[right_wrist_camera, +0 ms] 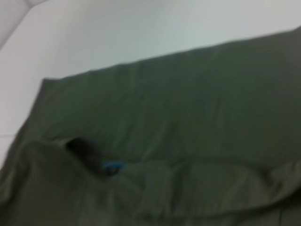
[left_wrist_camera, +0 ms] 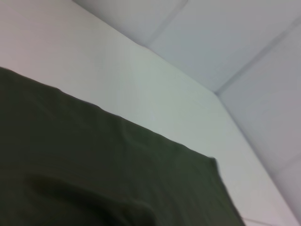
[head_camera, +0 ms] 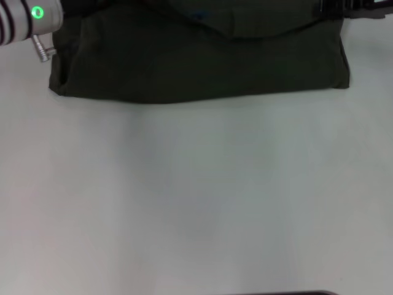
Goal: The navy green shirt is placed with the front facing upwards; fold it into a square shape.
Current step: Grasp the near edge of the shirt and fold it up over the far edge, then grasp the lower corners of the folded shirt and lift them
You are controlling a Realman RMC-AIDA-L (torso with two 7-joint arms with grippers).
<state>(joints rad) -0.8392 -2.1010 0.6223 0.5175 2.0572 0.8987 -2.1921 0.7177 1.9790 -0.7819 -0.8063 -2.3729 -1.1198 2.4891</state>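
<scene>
The navy green shirt [head_camera: 202,58] lies partly folded along the far edge of the white table, its plain green side up, a folded flap across its far part. In the right wrist view the shirt [right_wrist_camera: 164,141] shows its neck opening with a blue label [right_wrist_camera: 113,165]. The left wrist view shows the shirt [left_wrist_camera: 94,169] and one of its corners on the table. My left arm [head_camera: 27,21] hovers at the shirt's far left corner; its fingers are out of view. A dark part of my right arm [head_camera: 344,7] is at the far right corner of the shirt.
The white table [head_camera: 196,196] stretches from the shirt to my near side. A dark edge [head_camera: 288,293] shows at the very bottom of the head view. White walls [left_wrist_camera: 225,37] stand beyond the table's corner.
</scene>
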